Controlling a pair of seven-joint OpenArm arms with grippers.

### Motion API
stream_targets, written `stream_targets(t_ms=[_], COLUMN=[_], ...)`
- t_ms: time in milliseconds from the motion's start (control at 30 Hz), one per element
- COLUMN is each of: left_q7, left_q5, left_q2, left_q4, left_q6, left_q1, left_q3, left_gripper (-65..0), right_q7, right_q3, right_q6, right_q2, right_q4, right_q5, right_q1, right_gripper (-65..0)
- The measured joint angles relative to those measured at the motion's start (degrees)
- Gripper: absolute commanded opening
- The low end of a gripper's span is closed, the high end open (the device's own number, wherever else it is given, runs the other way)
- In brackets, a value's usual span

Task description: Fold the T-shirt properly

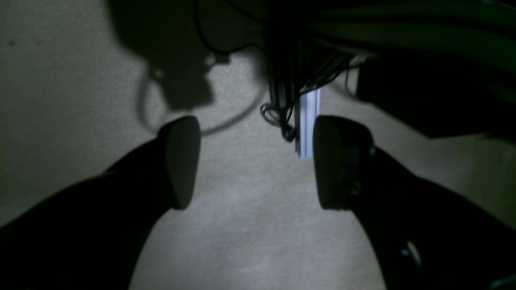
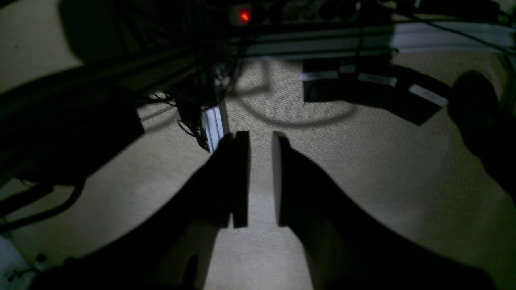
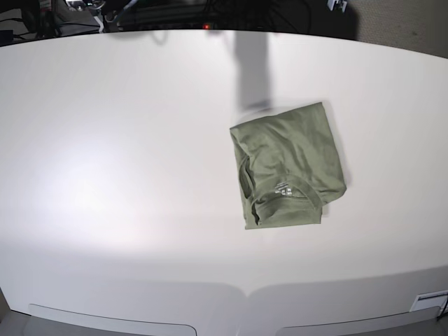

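The T-shirt (image 3: 290,164), sage green, lies folded into a rough rectangle on the white table (image 3: 126,154), right of centre, with its small white neck label (image 3: 282,189) facing up near the front edge. Neither arm appears in the base view. In the left wrist view my left gripper (image 1: 254,157) hangs over beige carpet, open wide with nothing between its dark fingers (image 1: 181,161). My right gripper (image 2: 261,169) also hangs over carpet; its jaws stand a narrow gap apart and hold nothing.
Below the grippers are an aluminium frame post (image 1: 308,121), tangled black cables (image 1: 278,117), a power strip with a red light (image 2: 244,15) and dark boxes (image 2: 363,86) on the carpet. The table's curved front edge (image 3: 245,288) runs along the bottom.
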Motion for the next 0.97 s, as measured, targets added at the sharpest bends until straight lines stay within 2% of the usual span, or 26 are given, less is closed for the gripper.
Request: stream_targets(t_ms=[300, 600, 767, 900, 967], left_q7=[-0.2, -4.7, -4.6, -5.1, -3.6], left_q5=[0.0, 0.0, 0.0, 0.0, 0.0], left_q2=[0.2, 0.2, 0.2, 0.2, 0.2], left_q4=[0.0, 0.0, 0.0, 0.0, 0.0], left_q6=[0.0, 0.0, 0.0, 0.0, 0.0], left_q1=[0.0, -0.3, -1.2, -2.8, -3.3], left_q3=[0.0, 0.0, 0.0, 0.0, 0.0], left_gripper=[-22.5, -22.5, -22.5, -22.5, -22.5], right_q7=[0.1, 0.9, -1.7, 0.5, 0.9], right_q3=[0.0, 0.0, 0.0, 0.0, 0.0], right_q6=[-0.1, -0.1, -0.1, 0.1, 0.1], right_q2=[-0.3, -1.8, -3.5, -4.4, -4.1], right_q4=[0.0, 0.0, 0.0, 0.0, 0.0], right_q5=[-0.1, -0.1, -0.1, 1.6, 2.5], right_q1=[1.2, 1.2, 1.2, 1.1, 1.2], right_gripper=[-55.4, -55.4, -55.4, -55.4, -55.4])
